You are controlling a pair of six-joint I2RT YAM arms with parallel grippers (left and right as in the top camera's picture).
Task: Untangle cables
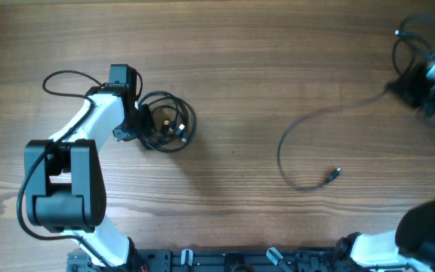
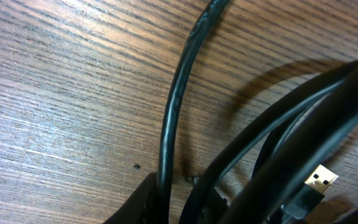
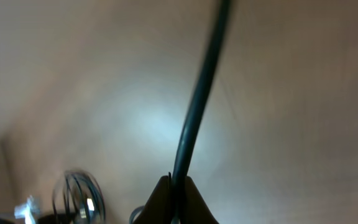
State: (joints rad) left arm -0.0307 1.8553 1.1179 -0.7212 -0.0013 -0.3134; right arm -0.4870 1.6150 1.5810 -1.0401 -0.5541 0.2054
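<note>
The cables lie in two groups. A knotted coil of black cables (image 1: pixel 175 113) sits left of centre, with my left gripper (image 1: pixel 143 125) at its left side. In the left wrist view that gripper (image 2: pixel 176 184) is part shut around strands of the coil, and a USB plug (image 2: pixel 321 180) shows to the right. One separate cable (image 1: pixel 291 133) runs from my right gripper (image 1: pixel 400 89) at the far right, curves down and ends in a small plug (image 1: pixel 333 175). The right gripper (image 3: pixel 178 182) is shut on this cable (image 3: pixel 197 99), which rises out of frame.
The left arm's own black wire (image 1: pixel 60 77) loops at the far left beside its base (image 1: pixel 59 189). Loops of black cable show at the top right corner. A black rail (image 1: pixel 240 261) lines the table's front edge.
</note>
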